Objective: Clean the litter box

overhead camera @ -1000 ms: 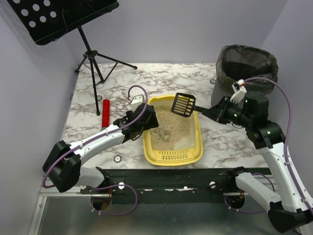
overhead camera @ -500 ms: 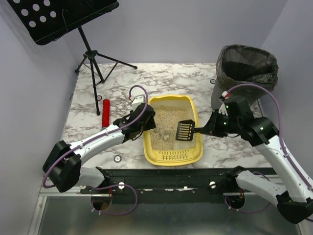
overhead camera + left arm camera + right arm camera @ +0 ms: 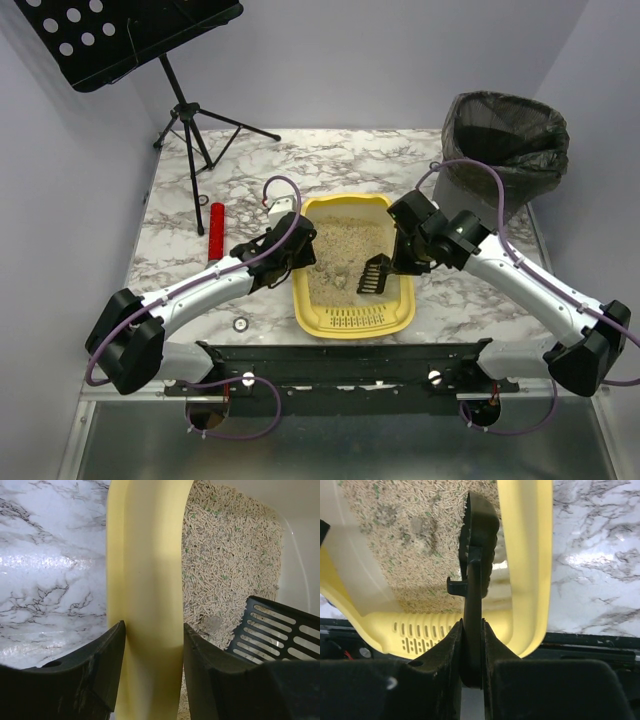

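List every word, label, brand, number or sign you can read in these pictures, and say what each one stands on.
No text can be read anywhere.
The litter box, scoop, bin, red stick, music stand and table show no print.
The white block on the left arm is too small to tell whether it carries any marking.

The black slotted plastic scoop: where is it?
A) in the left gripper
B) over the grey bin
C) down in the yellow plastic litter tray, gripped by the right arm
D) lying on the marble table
C: the black slotted plastic scoop dips into the yellow plastic litter tray, its handle clamped in the right gripper.
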`<state>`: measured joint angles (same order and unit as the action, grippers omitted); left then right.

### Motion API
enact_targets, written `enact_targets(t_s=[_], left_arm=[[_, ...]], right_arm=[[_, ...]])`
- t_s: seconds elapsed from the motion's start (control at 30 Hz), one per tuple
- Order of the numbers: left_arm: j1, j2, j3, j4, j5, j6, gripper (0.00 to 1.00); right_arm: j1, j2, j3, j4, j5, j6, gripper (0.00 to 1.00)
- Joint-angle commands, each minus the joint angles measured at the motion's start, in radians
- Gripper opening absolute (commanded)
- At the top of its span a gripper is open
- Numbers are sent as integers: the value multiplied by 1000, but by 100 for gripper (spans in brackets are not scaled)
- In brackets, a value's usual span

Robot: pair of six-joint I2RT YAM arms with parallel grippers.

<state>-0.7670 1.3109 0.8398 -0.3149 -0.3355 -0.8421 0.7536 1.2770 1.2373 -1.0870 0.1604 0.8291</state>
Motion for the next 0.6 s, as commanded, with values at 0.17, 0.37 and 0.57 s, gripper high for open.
enact_targets(t_s=[0.17,0.37,0.57], left_arm=[[-15,-4,-36,54,99,-28,55],[-18,-12,-48,65,92,-40,55],[-20,1,-45,68,105,-41,54]], right_arm=[[7,53,-197,342,-64,97,1],[7,67,-303,557,-156,182,1],[7,122,-433,801,-113,294,1]])
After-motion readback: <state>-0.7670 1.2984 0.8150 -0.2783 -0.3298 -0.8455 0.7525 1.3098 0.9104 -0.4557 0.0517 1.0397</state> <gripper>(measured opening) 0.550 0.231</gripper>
